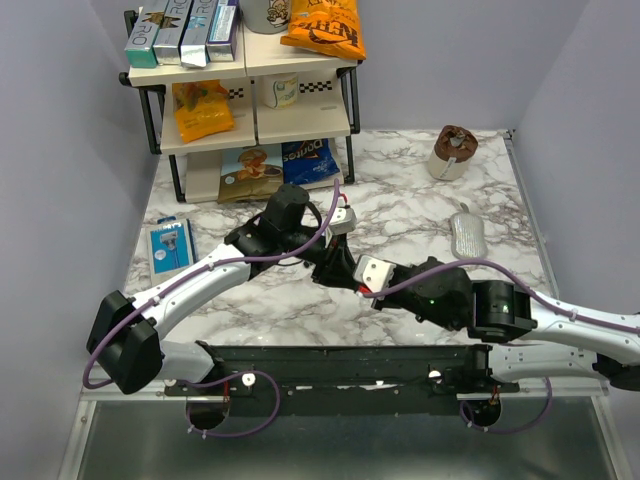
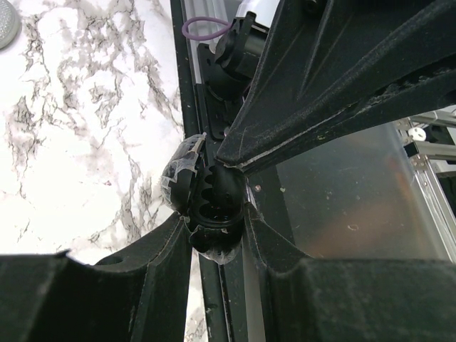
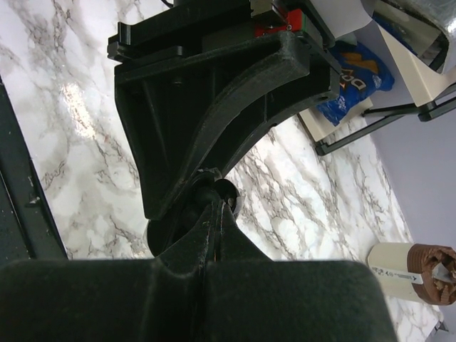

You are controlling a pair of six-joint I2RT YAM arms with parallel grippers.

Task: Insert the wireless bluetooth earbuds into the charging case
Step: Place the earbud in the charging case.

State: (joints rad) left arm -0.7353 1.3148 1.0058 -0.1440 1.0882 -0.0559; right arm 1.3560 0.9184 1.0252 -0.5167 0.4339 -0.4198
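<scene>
The charging case (image 2: 206, 206) is small, black and round, with clear tape on its open lid. My left gripper (image 2: 217, 228) is shut on it, one finger on each side, and holds it above the table's near edge. My right gripper (image 3: 222, 203) is shut, and its tips press into the case's open cavity (image 3: 235, 191). In the left wrist view the right fingers (image 2: 285, 121) come down from the upper right onto the case. In the top view both grippers (image 1: 342, 266) meet mid-table and hide the case. I cannot make out any earbud; the dark cavity hides its contents.
A three-tier shelf (image 1: 250, 120) with snack bags stands at the back left. A blue packet (image 1: 168, 248) lies at the left, a grey oblong object (image 1: 467, 233) at the right, and a brown-topped cup (image 1: 452, 152) at the back right. The black base rail (image 1: 340, 365) runs along the near edge.
</scene>
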